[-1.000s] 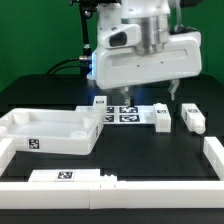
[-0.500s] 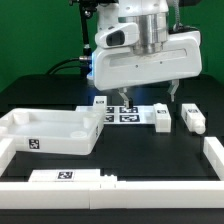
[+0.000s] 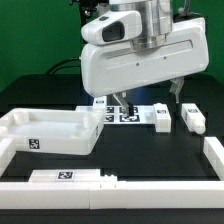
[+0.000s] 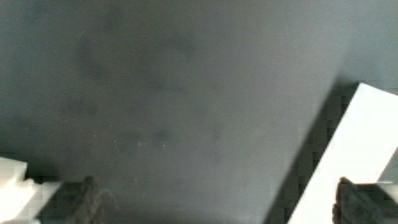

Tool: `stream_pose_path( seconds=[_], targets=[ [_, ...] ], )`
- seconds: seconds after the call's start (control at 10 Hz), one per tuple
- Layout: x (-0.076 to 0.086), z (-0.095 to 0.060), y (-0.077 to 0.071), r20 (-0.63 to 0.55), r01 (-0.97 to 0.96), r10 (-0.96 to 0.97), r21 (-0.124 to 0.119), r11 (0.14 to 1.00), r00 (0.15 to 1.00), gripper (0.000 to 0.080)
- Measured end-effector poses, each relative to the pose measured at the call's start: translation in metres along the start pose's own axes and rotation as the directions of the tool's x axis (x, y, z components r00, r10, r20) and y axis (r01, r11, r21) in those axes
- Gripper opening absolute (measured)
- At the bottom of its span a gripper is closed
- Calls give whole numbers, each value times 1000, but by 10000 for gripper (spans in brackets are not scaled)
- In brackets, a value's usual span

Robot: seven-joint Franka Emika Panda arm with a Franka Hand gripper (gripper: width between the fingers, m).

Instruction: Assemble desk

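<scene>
Border wall [image 3: 150, 186], low and white, runs along the near edge of the black table [image 3: 150, 150]. A long white piece [image 3: 66, 177] with a square tag lies against it at 7 o'clock in the exterior view; cannot tell whether it is loose or part of the wall. A side wall [image 3: 213, 152] stands at 4 o'clock.

The desk top [image 3: 50, 130] sits at 9 o'clock, a white rimmed tray lying flat on the table with its hollow side up and a tag on its near rim. Nothing is plugged into it.

Farther back and to 3 o'clock of the desk top, a leg [image 3: 161, 116] lies on the table. A second leg [image 3: 194, 118] lies near it, farther toward 3 o'clock, the two apart. A third leg [image 3: 100, 103] is at the desk top's far corner, partly hidden.

The marker board [image 3: 127, 114] lies flat between the third leg and the first.

The hand [image 3: 149, 98] hangs above bare table, nearer than the marker board at 12 o'clock. Its fingers [image 3: 121, 99] are spread wide with nothing between them, and they touch no part. In the wrist view the hand [image 4: 217, 200] shows only the dark fingertips [image 4: 75, 198], far apart over bare table, with a white part [image 4: 365, 150] beside one finger.
</scene>
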State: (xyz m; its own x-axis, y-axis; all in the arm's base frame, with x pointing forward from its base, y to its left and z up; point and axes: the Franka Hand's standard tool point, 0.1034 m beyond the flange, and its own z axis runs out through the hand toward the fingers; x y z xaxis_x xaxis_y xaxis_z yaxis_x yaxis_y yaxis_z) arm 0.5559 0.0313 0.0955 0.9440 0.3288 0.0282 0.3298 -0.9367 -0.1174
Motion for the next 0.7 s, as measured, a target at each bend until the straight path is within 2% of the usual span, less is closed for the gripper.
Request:
stream_pose_path(
  seconds=[0.3,0.4,0.6,0.7],
  targets=[
    [-2,4,4,7,20,-20,-1,1000,1000,649],
    [2,7,17,8,60,-60,-6,998,998,649],
    [28,5,41,29,164,-165,27,986,986,649],
    [32,9,49,39,181,-182,40,983,982,649]
  ],
)
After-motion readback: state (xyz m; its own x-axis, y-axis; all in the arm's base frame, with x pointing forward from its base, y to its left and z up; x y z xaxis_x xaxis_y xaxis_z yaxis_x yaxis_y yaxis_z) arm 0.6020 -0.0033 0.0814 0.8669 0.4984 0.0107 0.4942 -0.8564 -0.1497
